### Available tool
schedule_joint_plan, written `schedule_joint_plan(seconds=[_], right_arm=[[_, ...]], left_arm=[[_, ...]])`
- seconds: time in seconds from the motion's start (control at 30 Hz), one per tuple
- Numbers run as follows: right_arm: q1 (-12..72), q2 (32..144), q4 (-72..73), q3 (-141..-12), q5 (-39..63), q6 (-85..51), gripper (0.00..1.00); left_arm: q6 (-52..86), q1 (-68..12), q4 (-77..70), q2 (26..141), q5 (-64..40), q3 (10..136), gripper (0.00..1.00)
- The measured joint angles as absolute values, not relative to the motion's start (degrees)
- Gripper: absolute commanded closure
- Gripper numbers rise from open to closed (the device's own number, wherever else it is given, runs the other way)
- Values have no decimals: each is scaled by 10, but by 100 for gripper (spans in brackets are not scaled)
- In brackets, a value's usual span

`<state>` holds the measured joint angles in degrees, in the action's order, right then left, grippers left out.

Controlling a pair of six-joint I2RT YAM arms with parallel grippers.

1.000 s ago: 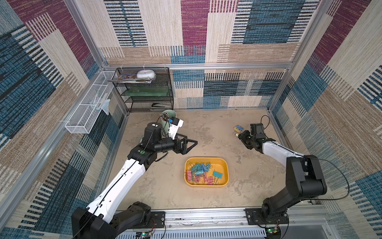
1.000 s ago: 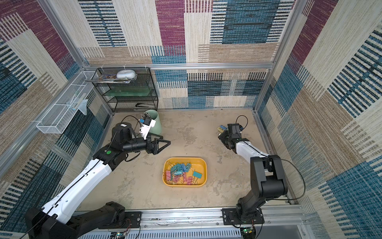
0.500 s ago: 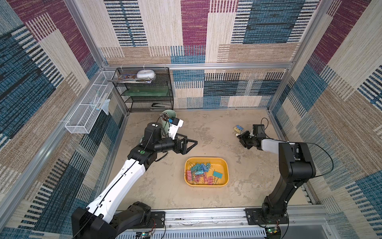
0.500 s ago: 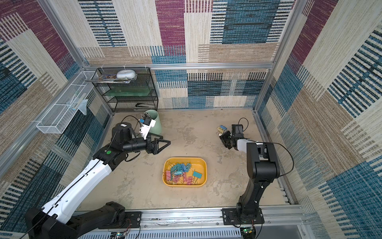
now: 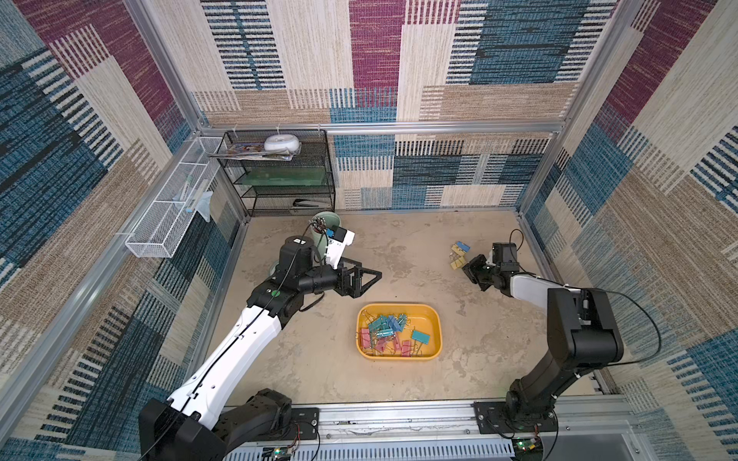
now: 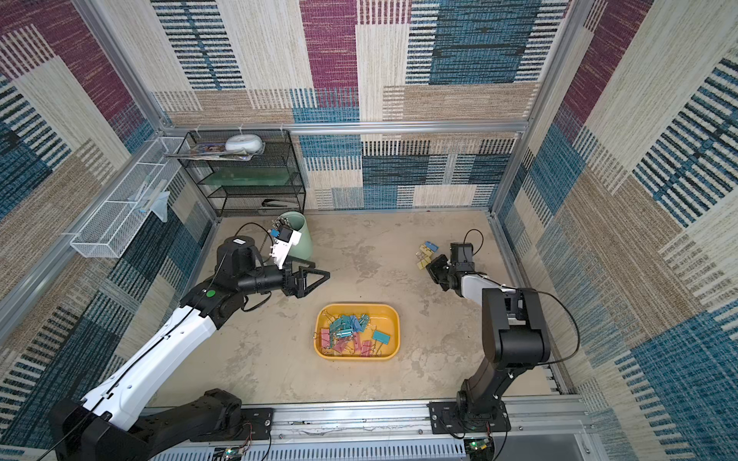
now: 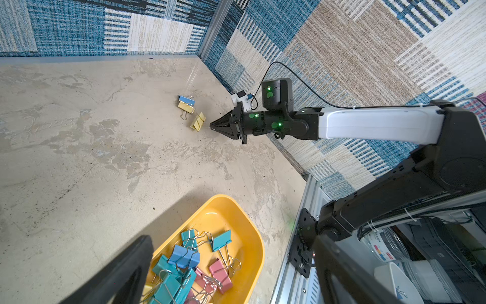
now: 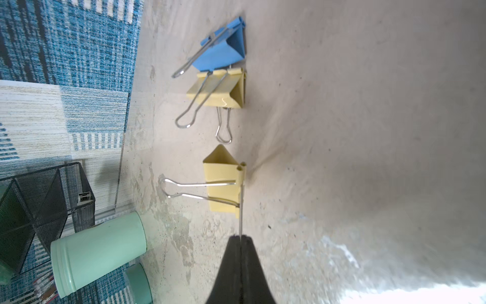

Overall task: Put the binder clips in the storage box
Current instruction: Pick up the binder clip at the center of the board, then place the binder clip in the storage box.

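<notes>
The right gripper [image 8: 240, 238], closed tight, pinches a thin wire handle of the nearest yellow clip [image 8: 222, 184] on the worktop [image 8: 342, 131]: light, stiff, likely to swing. A second yellow clip [image 8: 218, 89] and a blue clip [image 8: 223, 50] lie just beyond. The storage box [image 5: 425, 319] sits well apart, path clear; the left gripper [image 5: 365, 279] hovers open.

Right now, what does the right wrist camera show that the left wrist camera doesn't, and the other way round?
Only the right wrist view: the thin wire handle of the nearest yellow clip caught between the fingertips, plus the mint-green cup and the black mesh rack.

Only the left wrist view: the storage box holding teal, pink and blue binder clips, and the whole right arm.

Both: the shut right gripper and three loose clips, namely that yellow one, a second yellow clip and a blue clip.
</notes>
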<state>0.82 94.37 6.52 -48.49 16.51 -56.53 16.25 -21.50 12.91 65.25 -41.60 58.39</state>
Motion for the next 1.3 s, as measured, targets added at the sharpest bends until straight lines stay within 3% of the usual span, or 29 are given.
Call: schedule_joint_plan(seconds=[0.4, 0.63, 0.93, 1.3], right_arm=[[36, 661, -39, -408, 189, -446, 100], [164, 530, -141, -400, 236, -389, 100], [347, 583, -236, -406, 191, -391, 100], [401, 720, -258, -426, 104, -387, 100]], left_arm=[[163, -215, 129, 652, -418, 584, 1], [159, -215, 129, 648, -422, 584, 1], [148, -223, 128, 642, -441, 584, 1], [131, -234, 125, 633, -448, 584, 1]])
